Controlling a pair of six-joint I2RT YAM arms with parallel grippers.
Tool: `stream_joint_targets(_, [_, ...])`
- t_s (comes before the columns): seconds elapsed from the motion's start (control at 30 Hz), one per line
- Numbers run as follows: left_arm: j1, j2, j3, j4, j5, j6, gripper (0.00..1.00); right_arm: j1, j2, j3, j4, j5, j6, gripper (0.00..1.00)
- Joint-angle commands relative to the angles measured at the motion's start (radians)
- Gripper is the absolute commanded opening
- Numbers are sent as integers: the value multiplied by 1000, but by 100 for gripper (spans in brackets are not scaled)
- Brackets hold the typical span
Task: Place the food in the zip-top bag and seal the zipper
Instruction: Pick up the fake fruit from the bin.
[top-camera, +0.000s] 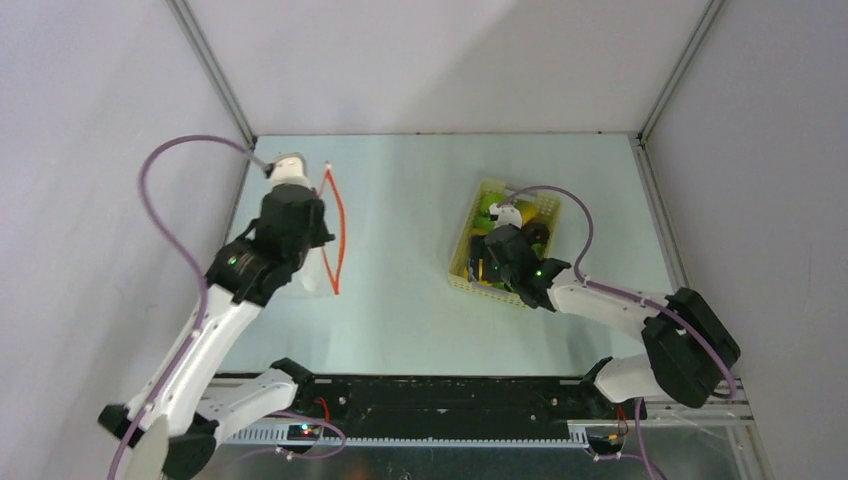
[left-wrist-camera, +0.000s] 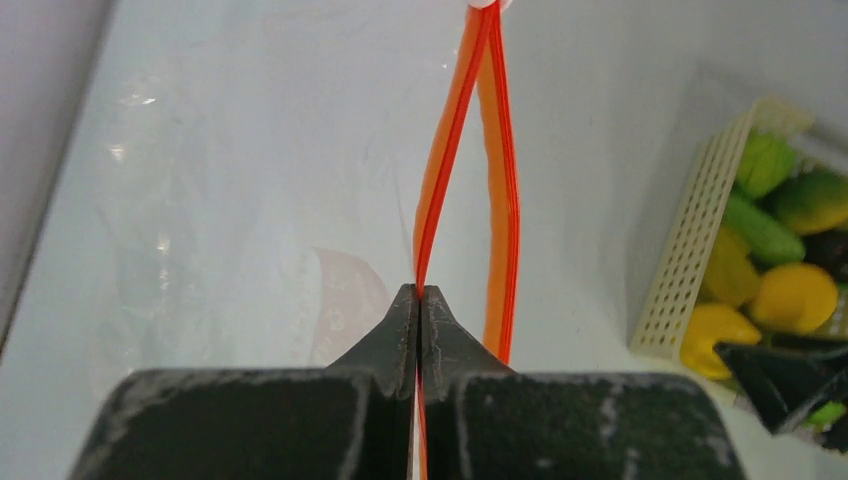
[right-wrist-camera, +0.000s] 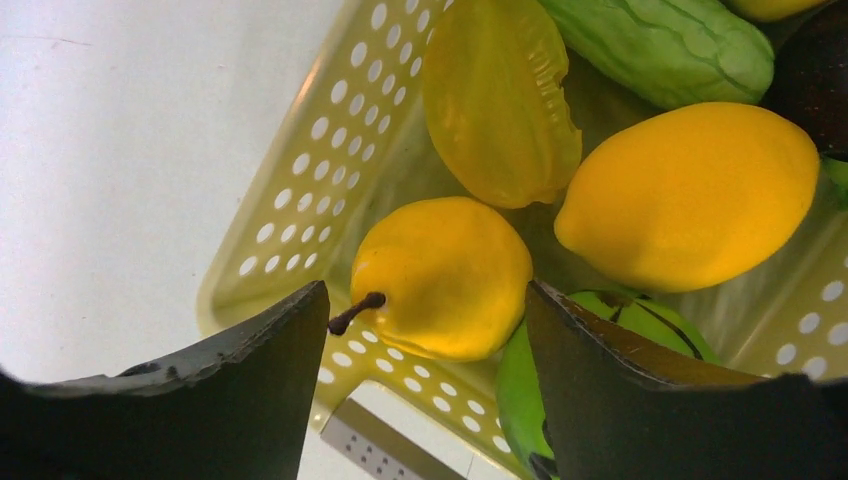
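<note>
The left pincer (left-wrist-camera: 418, 292) pinches the limp zipper (left-wrist-camera: 436, 180); the right pincer (right-wrist-camera: 425, 305), spread, straddles a yellow pear (right-wrist-camera: 450, 275), likely light, rigid and slick, best squeezed across its belly

The zip-top bag (top-camera: 318, 282) lies left on the table (top-camera: 400, 250), the basket (top-camera: 462, 252) holding the food (top-camera: 488, 207) well apart at right.

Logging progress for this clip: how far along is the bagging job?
Done: nothing; the zip-top bag looks empty, food sits in the basket. In hand: left gripper pinches one zipper lip, mouth parted; right gripper open over a yellow pear. Left: bagging everything, sealing.
</note>
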Motion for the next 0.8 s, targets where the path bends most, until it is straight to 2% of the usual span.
stream_joint_targets(0.0, [6,100,-45,75,150,-21,0,3,70,73,61,27,9,73])
stream_joint_targets(0.4, [5,131,-102,141,292,-47,0,28,151,111,-57,164,118,61])
stream_joint_targets(0.47, [5,131,-106,149,318,-49,0,28,155,111,-80,190,134,54])
stream_joint_targets(0.57, [4,133,-116,158,343,-51,0,30,152,111,-100,212,155,29])
stream_joint_targets(0.67, [3,143,-118,160,364,-57,0,32,140,111,-100,218,164,18])
stream_joint_targets(0.73, [3,151,-120,162,375,-64,0,38,119,111,-91,219,168,6])
stream_joint_targets(0.77, [3,156,-121,162,378,-67,0,41,113,111,-87,225,170,4])
